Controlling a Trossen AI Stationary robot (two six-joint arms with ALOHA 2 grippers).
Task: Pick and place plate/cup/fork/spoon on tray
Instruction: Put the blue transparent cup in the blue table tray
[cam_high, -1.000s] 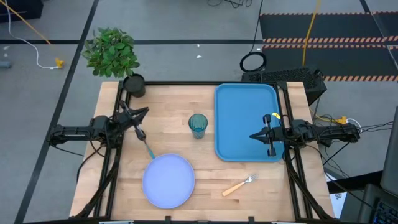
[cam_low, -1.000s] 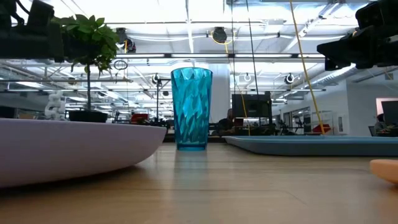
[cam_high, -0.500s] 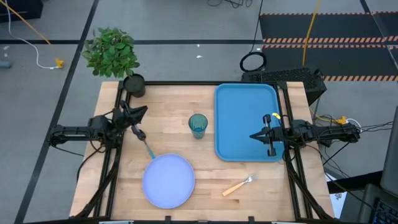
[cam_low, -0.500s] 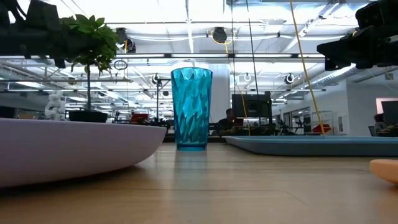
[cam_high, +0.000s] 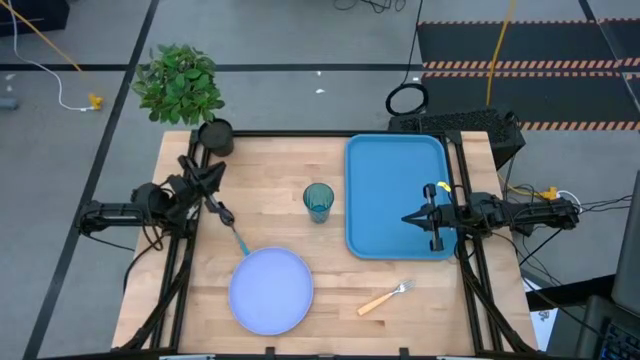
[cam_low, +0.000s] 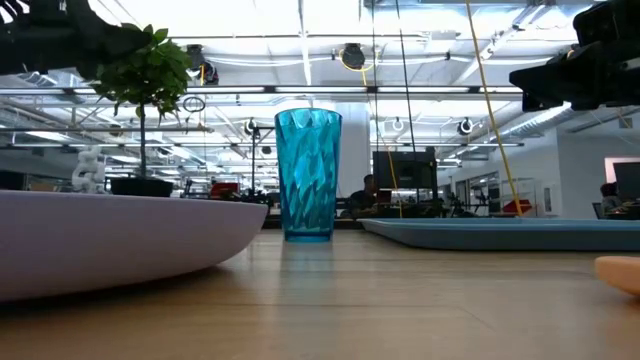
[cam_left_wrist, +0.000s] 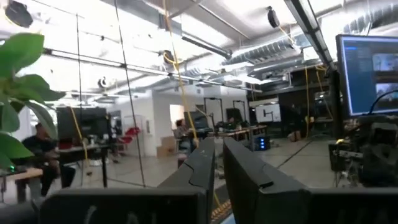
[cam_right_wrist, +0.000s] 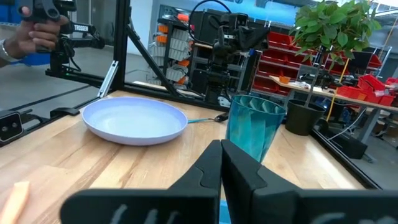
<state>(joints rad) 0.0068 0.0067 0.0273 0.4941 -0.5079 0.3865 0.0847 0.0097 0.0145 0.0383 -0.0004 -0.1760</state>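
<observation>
Blue tray (cam_high: 396, 190) holds nothing yet: your plate (cam_high: 271, 290), cup (cam_high: 319, 202), fork (cam_high: 386, 297) and spoon (cam_high: 232, 228) all lie on the tabletop (cam_high: 270, 170). Left hand (cam_high: 203, 172) and right hand (cam_high: 410, 219) both together, gripping nothing.

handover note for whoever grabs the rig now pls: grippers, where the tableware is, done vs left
Left gripper: shut, empty, at the table's left edge just by the spoon's bowl end.
Right gripper: shut, empty, hanging over the tray, pointing toward the cup.
Cup: upright on the table, beside the tray's left rim.
Plate: on the table, front left.
Spoon: on the table, its handle running to the plate's back rim.
Fork: on the table in front of the tray.
Done: nothing, the tray holds none of the four.
Left: all four pieces onto the tray.
</observation>
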